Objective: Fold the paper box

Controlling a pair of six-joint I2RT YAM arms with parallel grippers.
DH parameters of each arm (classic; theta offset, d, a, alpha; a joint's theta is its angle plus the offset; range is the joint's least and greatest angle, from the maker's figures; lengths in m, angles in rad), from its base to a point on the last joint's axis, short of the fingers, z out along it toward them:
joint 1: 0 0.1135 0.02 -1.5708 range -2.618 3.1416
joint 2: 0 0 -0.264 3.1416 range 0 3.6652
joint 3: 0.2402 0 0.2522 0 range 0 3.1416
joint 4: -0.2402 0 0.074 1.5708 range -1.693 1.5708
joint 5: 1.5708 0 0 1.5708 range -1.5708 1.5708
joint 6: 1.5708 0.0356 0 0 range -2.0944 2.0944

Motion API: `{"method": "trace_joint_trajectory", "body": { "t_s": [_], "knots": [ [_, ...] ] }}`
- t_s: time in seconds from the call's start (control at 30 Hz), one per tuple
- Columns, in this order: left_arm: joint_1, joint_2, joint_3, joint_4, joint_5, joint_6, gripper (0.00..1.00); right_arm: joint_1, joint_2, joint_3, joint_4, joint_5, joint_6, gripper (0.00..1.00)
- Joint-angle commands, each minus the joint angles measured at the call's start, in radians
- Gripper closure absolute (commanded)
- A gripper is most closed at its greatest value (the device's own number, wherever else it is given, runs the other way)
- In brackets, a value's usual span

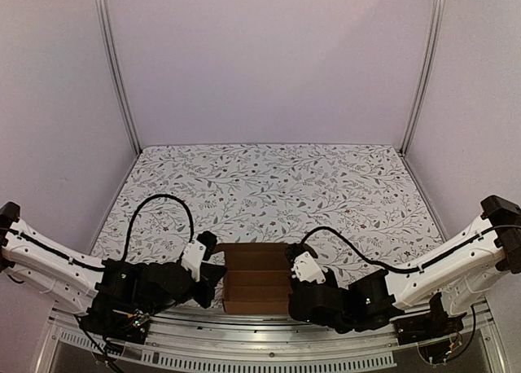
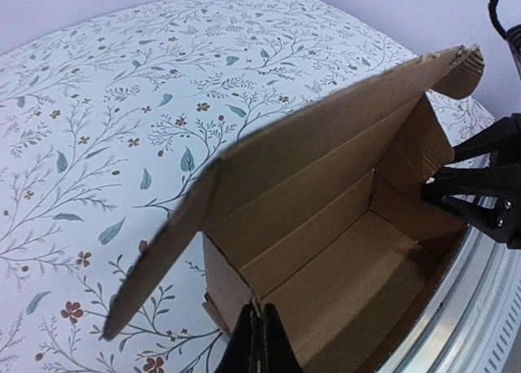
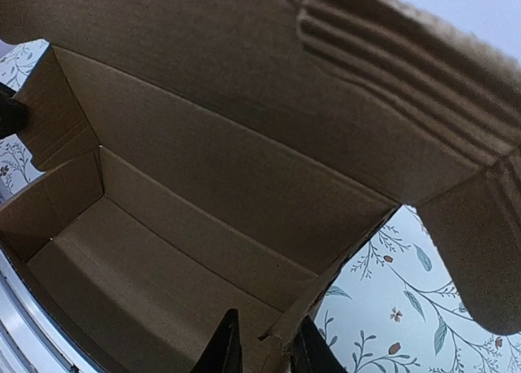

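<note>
- The paper box [image 1: 255, 277]: brown corrugated cardboard, an open rectangular tray with a creased lid flap, on a floral tablecloth [image 1: 269, 177].
- Left gripper [image 2: 259, 347]: clenched, seemingly pinching one end wall.
- Right gripper [image 3: 264, 353]: slightly parted, straddling the opposite wall.

**Brown cardboard box, partly folded, lid open**

The paper box [image 1: 256, 279] is plain brown corrugated cardboard with no markings. It is already raised into a shallow rectangular tray with its open side up. It sits at the near edge of the floral-patterned table [image 1: 285, 186], about midway across. Its far long wall continues into a lid [image 2: 326, 137] that stands tilted up, not closed, with a rounded tab at each end. The short end walls are upright.
</note>
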Motion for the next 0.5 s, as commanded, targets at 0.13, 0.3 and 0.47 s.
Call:
{"method": "trace_joint_trajectory", "body": {
  "t_s": [0.13,0.3,0.47],
  "knots": [
    [-0.057,0.098,0.06,-0.125,-0.073,-0.044,1.0,0.028,-0.077,0.005,-0.097,0.029,0.034,0.67],
    [-0.066,0.153,0.109,-0.158,-0.091,-0.044,1.0,0.031,-0.152,0.01,-0.171,0.0,0.029,0.58],
    [-0.069,0.168,0.123,-0.183,-0.097,-0.048,1.0,0.032,-0.226,0.004,-0.245,-0.028,0.044,0.54]
  ]
}}
